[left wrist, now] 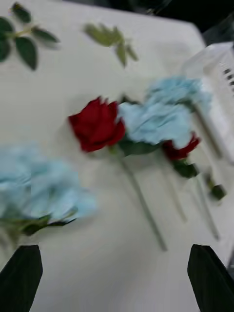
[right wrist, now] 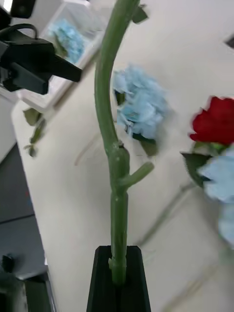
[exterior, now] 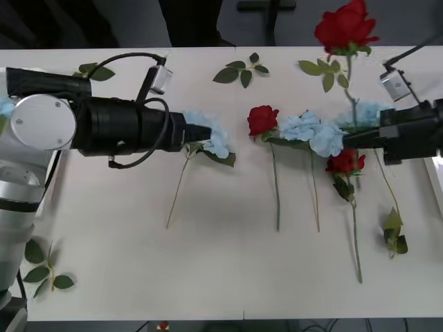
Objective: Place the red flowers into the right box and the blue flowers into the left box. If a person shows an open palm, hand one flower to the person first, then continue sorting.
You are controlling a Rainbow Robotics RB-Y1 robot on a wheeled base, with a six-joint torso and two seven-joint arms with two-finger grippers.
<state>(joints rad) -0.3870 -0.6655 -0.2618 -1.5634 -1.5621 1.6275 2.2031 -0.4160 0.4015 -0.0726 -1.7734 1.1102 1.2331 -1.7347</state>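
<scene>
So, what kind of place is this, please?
Probably a robot test or lab workspace, not a flower shop: a plain pale table holds scattered artificial flowers, the right hand holds a red flower by its stem, and the left hand is over a blue flower.

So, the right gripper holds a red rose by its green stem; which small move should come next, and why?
Probably carry it rightward. The right gripper is shut on the stem of the red artificial rose, lifted over the pale table, and the shallow white tray lies at the table's right edge.
</scene>
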